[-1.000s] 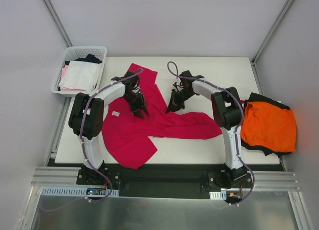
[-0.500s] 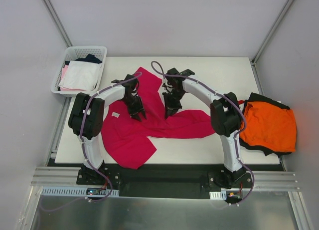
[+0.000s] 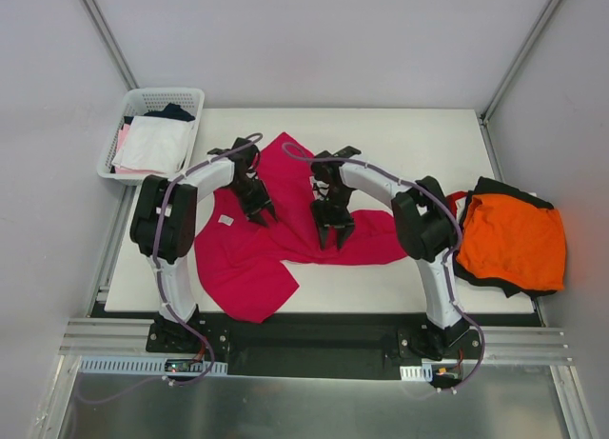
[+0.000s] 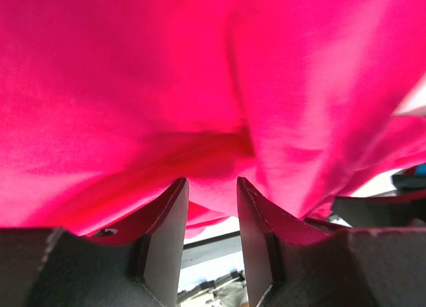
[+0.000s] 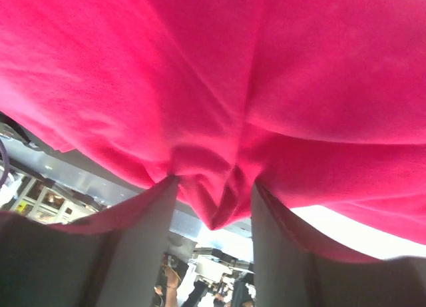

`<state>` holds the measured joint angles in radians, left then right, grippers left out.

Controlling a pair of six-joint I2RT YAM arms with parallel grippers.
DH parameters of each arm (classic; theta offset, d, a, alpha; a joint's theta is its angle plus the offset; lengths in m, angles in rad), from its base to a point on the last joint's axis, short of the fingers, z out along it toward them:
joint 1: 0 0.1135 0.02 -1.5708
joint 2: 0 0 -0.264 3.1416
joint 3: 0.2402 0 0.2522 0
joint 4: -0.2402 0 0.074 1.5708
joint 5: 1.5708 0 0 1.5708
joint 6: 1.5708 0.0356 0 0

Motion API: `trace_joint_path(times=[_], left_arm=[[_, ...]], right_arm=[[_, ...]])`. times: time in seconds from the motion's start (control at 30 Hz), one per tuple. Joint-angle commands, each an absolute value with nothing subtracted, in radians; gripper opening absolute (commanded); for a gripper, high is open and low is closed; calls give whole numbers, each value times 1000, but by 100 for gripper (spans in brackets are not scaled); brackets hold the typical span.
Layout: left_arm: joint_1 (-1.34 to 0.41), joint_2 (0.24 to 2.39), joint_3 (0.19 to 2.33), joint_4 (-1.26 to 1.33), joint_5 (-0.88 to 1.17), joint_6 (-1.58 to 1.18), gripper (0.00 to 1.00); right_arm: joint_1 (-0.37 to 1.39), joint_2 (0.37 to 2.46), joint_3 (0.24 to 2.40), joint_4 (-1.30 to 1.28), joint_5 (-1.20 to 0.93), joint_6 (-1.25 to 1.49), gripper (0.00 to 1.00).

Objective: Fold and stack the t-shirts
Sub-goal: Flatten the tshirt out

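Observation:
The crimson-magenta t-shirt [image 3: 257,258] lies crumpled across the middle of the table, its white neck label [image 3: 224,219] showing at the left. My left gripper [image 3: 257,209] stands on its upper left part, jaws partly apart and the tips pressed into the cloth [image 4: 200,87], nothing clamped between them. My right gripper [image 3: 334,232] is open over the shirt's middle. A loose fold of cloth [image 5: 223,200] hangs between its fingers. An orange t-shirt [image 3: 514,241] lies folded on a black t-shirt [image 3: 487,188] at the table's right edge.
A white mesh basket [image 3: 143,96] with white and pink garments stands off the table's back left corner. Bare white tabletop [image 3: 419,144] lies behind the right arm. Grey walls enclose the table on three sides.
The right gripper carried a fold of the crimson shirt toward the near edge, then opened. The left gripper shifted slightly back and left.

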<state>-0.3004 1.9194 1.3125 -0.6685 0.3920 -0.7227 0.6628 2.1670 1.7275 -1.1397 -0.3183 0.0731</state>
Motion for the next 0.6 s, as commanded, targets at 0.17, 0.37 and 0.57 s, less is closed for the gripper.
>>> trace_joint_path(times=[0.17,0.37,0.57], left_arm=[[-373,1962,1652,-594,439,-601,35],[-420,2071,1825,-592,455,-563,35],[-411,2238,1910,-594,457,-543,0]], right_arm=[[503,2083,1821,-1172,-347,74,53],[430,2052,1824,-1175,-374,58,53],[408,2043,1810,-1186,-403,46,35]])
